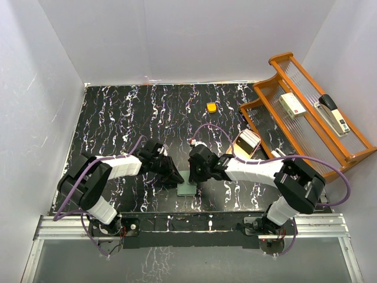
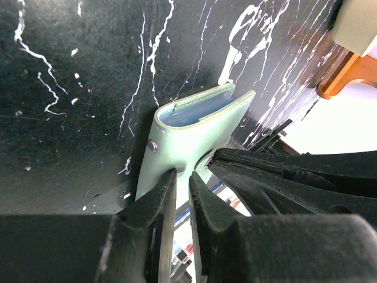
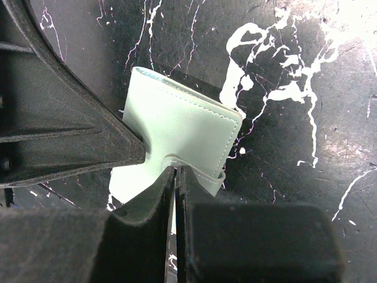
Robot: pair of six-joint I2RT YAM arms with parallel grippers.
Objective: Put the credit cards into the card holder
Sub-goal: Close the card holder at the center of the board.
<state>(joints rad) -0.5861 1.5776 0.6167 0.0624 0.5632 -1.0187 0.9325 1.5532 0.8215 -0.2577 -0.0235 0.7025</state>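
Note:
The pale sage-green card holder lies near the table's front middle, between my two grippers. In the left wrist view the card holder stands slightly open, with its snap stud showing. My left gripper is shut on its lower cover edge. In the right wrist view my right gripper is shut on the snap tab of the card holder. Both grippers, left and right, meet over it. The credit cards lie in a tan rectangular dish to the right.
A small orange rounded block sits at the back middle. A wooden stepped rack with a stapler and a small box stands at the right. White walls enclose the black marbled table.

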